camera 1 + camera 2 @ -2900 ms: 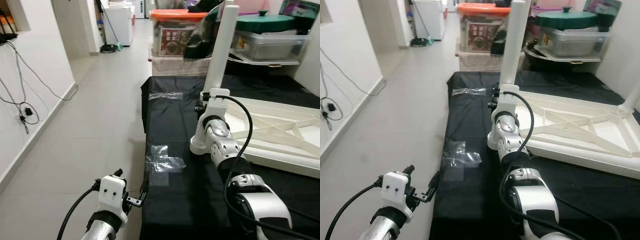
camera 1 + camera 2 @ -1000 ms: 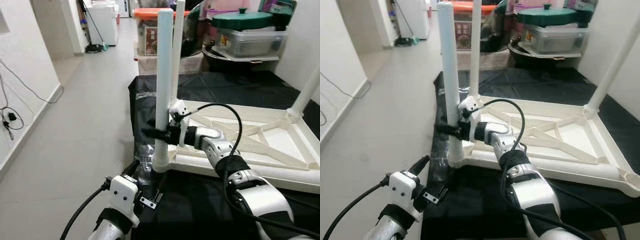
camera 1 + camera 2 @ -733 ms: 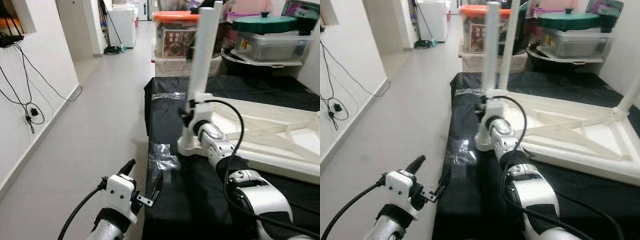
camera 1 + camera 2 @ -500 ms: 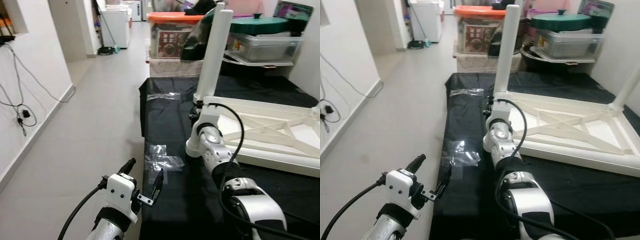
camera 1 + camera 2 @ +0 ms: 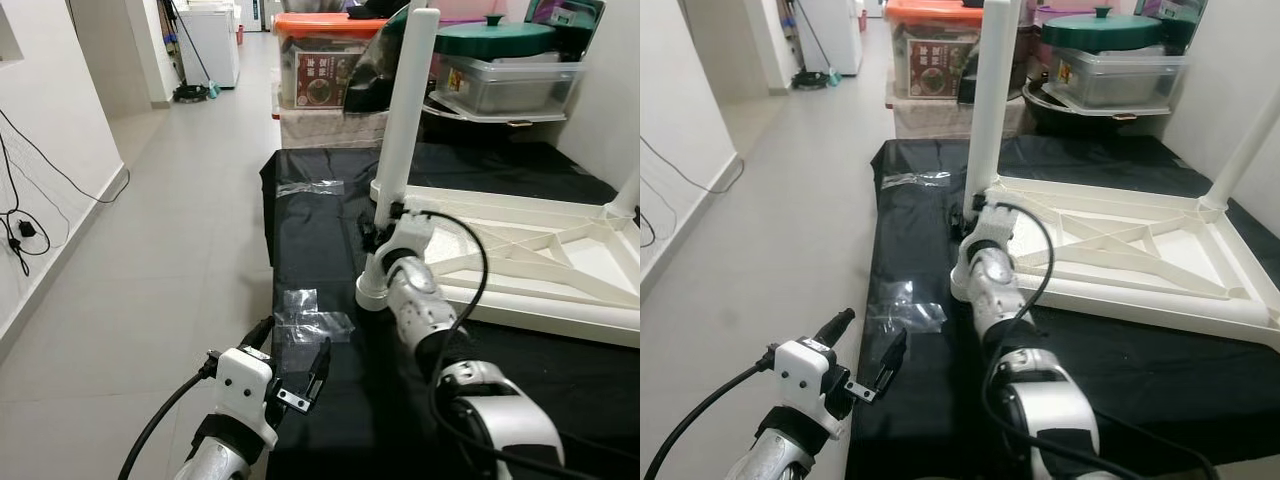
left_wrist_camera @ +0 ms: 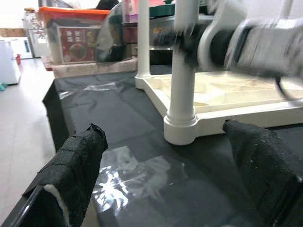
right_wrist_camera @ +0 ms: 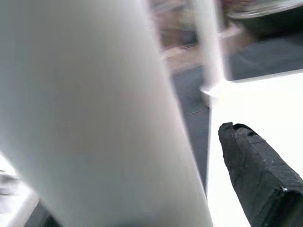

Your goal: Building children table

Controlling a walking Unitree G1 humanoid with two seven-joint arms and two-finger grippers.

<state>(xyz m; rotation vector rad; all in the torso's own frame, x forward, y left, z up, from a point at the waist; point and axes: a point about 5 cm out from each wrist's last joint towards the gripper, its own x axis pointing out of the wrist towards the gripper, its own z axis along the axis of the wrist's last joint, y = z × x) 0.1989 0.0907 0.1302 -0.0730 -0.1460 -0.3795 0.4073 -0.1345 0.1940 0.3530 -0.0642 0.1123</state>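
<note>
White table frame (image 5: 520,270), black cloth (image 5: 330,240), orange-lidded bin (image 5: 330,50), green lid (image 5: 510,42)

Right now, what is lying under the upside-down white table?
Under the upside-down white table lies a black cloth, with clear tape patches on its uncovered part. What the cloth itself rests on is covered. The right gripper is at the near leg.
</note>
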